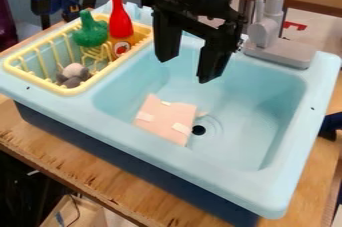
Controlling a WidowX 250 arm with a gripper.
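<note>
Faucet (pixel 268 28) behind basin (pixel 267 116), yellow rack (pixel 71 91) beside.

Soft, bright light over the blue sink (pixel 200 168), gentle shading in its basin (pixel 267 116), darkness below the tabletop (pixel 77 158)

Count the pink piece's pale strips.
3 on the pink piece: one pale strip at its far edge, another strip toward the rack, a third strip toward the drain. More may hide underneath.
</note>
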